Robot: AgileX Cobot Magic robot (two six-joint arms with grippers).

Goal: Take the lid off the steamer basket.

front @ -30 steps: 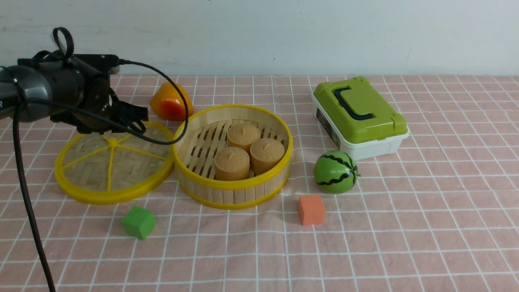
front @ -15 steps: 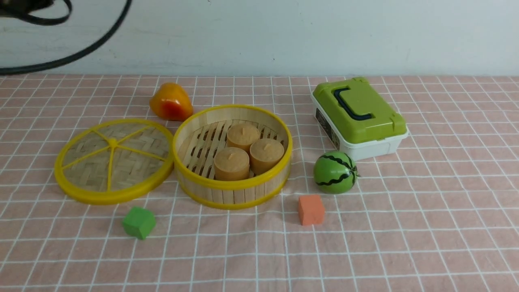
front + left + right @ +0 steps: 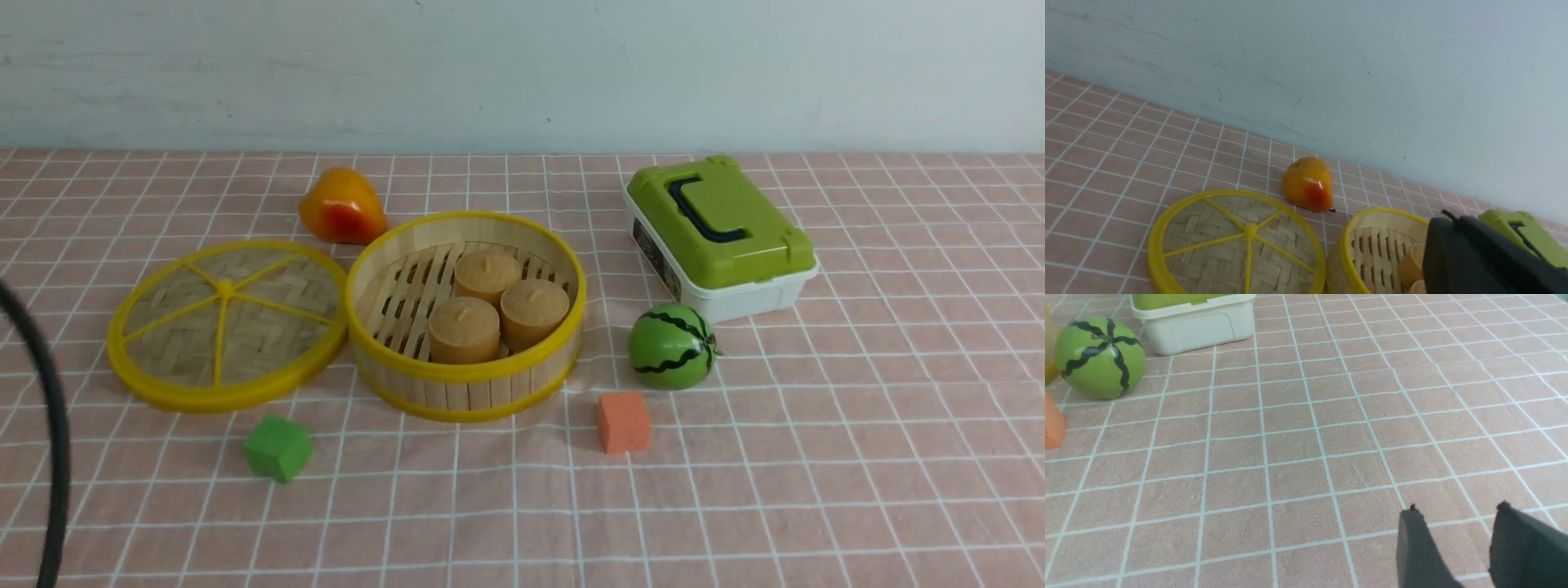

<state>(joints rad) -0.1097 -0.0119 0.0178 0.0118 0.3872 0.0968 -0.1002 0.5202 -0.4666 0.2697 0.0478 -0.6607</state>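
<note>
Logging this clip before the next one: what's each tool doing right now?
Left tool: closed, holding nothing.
Right tool: open, nothing between its fingers.

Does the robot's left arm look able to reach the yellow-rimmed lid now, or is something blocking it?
Probably yes: the lid lies flat beside the steamer basket, with nothing on top of it. The shut left pincer would likely need to open first.

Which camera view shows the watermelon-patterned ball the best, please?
The front view: it shows the green striped ball whole, among its neighbours. The right wrist view shows it larger, near the picture's edge; the left wrist view does not show it.
</note>
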